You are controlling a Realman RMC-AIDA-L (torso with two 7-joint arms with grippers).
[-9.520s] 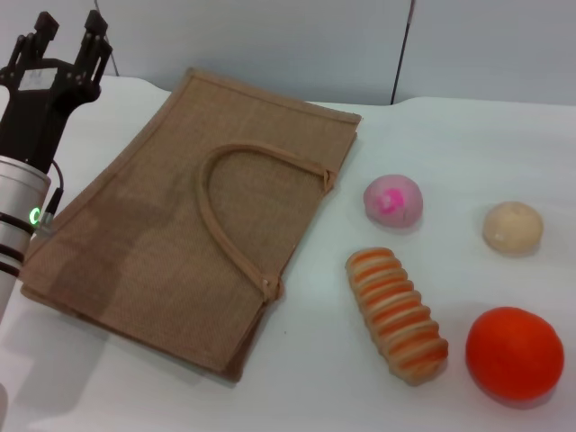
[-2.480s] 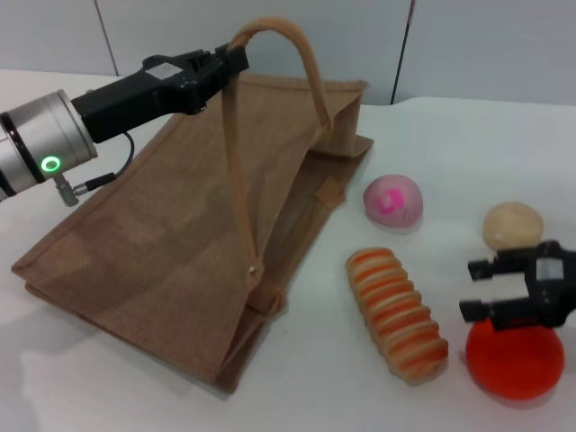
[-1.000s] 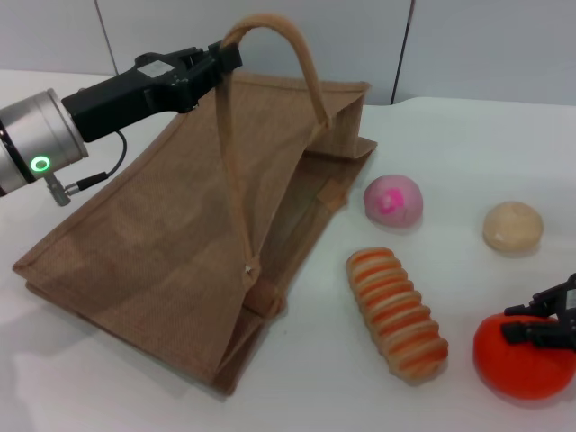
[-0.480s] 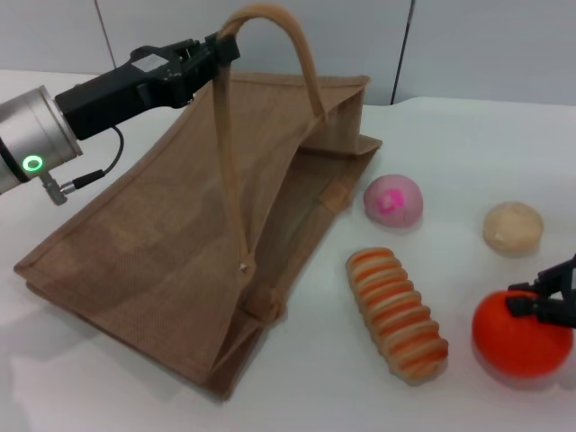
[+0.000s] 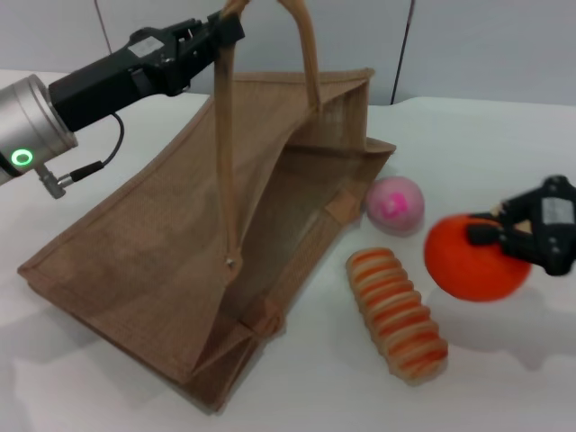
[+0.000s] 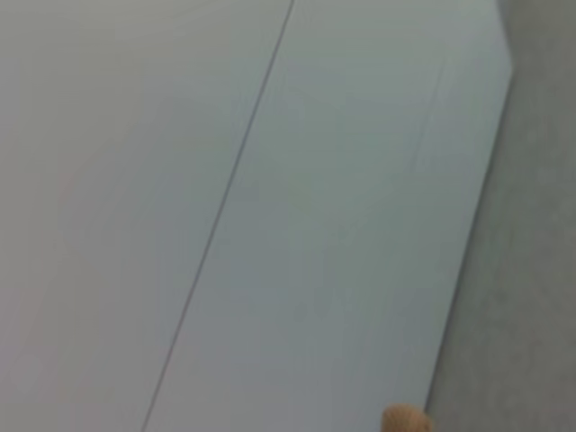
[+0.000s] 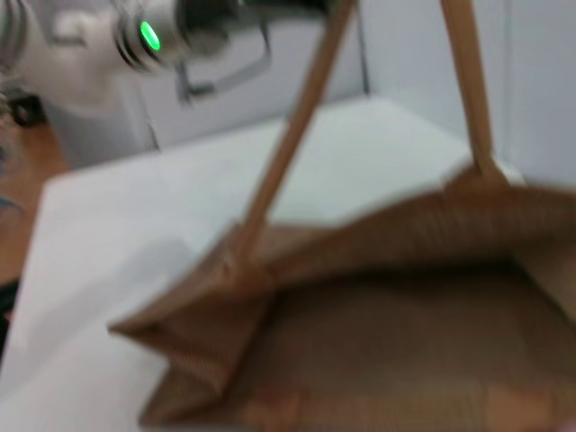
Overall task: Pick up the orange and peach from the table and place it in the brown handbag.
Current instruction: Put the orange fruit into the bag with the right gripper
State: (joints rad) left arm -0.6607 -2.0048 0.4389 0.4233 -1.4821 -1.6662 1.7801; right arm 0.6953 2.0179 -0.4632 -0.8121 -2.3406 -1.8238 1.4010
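Status: first fruit in transit, nothing in the bag yet

- Left tool [image 5: 219, 29] pinched on the upper strap handle [image 5: 270, 54] of the brown handbag [image 5: 171, 243], holding it up so the mouth gapes toward the fruits. Right wrist view looks straight into the open mouth; interior appears bare
- Right tool [image 5: 490, 236] clamped on the orange [image 5: 468, 259], which is off the worktop [image 5: 504, 378] and in the air, to the right of the peach, not yet over the opening
- The peach [image 5: 394, 203] sits on the worktop just beside the bag's far right corner, untouched
- Striped ridged piece [image 5: 397, 313] lies on the worktop below the peach, not part of the job

Judgement: orange pick done, its placement pending. Left to do: drop orange in, then full pick-and-place of peach. Roughly a quarter through
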